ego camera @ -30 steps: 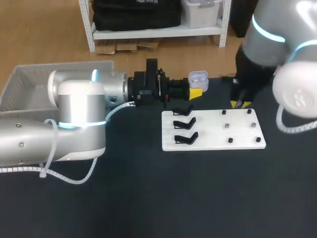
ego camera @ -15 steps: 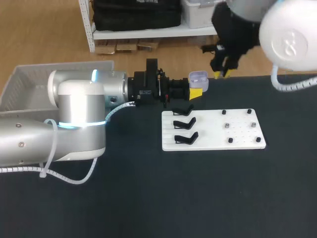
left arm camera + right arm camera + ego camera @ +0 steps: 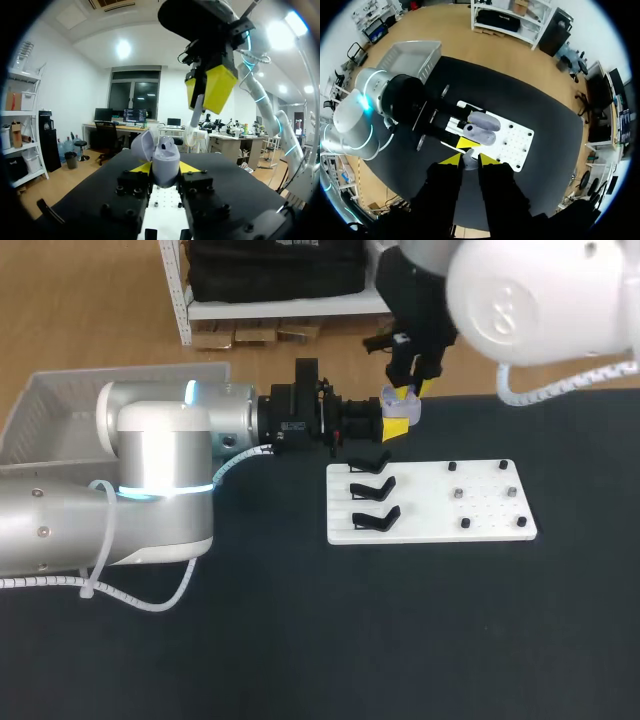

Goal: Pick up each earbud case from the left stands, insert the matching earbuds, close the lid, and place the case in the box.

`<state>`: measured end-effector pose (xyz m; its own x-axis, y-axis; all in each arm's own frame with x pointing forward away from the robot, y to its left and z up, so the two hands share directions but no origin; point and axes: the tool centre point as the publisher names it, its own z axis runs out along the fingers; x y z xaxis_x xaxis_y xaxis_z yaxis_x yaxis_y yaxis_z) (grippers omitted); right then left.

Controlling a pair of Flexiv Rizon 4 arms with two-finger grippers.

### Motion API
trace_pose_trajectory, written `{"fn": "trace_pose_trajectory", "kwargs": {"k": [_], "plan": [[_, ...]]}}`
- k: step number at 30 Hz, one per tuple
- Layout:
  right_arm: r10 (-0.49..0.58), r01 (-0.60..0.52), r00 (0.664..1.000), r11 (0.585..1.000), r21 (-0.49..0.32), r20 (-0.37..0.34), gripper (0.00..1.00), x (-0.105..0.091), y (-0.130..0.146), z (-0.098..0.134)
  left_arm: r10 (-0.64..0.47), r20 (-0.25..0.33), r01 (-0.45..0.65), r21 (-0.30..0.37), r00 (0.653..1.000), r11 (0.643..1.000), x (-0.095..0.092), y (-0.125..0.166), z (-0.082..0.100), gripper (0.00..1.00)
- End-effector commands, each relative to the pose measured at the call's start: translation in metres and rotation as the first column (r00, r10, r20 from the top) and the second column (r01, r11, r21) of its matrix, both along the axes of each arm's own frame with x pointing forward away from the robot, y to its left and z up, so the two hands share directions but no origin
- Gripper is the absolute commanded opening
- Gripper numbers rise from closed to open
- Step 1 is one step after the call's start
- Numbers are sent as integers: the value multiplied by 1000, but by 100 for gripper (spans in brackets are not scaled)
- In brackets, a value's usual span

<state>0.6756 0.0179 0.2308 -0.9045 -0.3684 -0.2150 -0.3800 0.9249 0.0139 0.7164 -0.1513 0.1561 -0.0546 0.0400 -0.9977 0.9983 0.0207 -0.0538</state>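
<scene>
At the white board's eleven o'clock, left gripper pinches an open lilac earbud case. Above it, right gripper nips a white earbud.

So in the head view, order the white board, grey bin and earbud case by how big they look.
White board largest as seen.
Grey bin next, though the left arm hides part of it, so that order is unsure.
Earbud case clearly smallest.

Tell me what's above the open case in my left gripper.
The right gripper hangs above the case, pinching a white earbud. The case's inside is in view.
</scene>
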Motion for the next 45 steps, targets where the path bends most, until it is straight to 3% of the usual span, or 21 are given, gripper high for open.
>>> {"fn": "trace_pose_trajectory", "kwargs": {"k": [1, 45], "plan": [[-2, 2, 999, 1000, -18, -35, 0, 8, 8, -5, 3, 4, -3, -5, 1000, 1000, 0, 0, -1, 0], [-26, 20, 997, 997, -72, -72, 0, 29, 15, -28, 3, 4, -3, -5, 1000, 1000, 0, 0, -1, 0]]}}
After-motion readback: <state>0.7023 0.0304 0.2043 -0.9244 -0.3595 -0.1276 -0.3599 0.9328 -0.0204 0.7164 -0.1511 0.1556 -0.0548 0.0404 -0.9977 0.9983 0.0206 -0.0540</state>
